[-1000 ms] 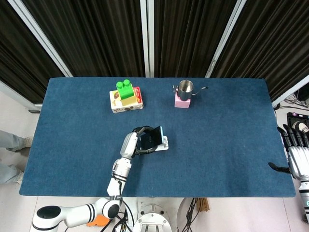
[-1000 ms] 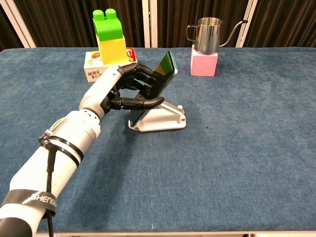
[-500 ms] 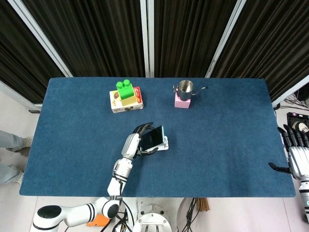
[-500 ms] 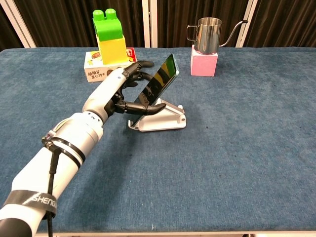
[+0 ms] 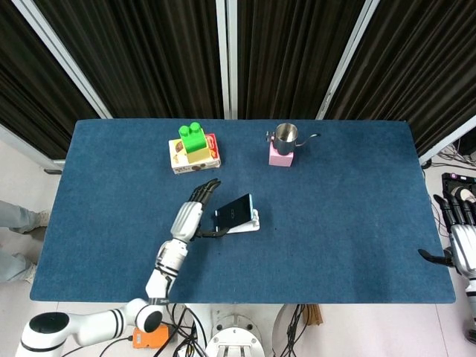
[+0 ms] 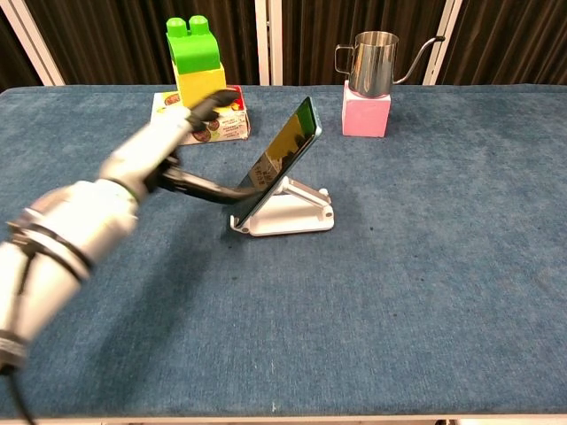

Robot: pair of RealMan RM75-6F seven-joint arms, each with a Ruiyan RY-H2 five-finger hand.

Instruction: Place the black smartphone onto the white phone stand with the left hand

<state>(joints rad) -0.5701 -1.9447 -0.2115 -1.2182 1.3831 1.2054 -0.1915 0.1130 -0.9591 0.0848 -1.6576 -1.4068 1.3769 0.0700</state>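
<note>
The left hand (image 6: 155,150) has released: its fingers (image 5: 206,187) are spread and hold nothing, with the thumb reaching toward the lower edge of the black smartphone (image 6: 279,158); contact cannot be confirmed. The smartphone leans tilted on the white phone stand (image 6: 292,212). One second earlier the fingers were wrapped around the smartphone; the hand has since drawn back leftward. The right hand (image 5: 461,242) hangs open beside the blue worktop (image 5: 349,216). Dark curtains (image 5: 297,52) stand behind.
</note>
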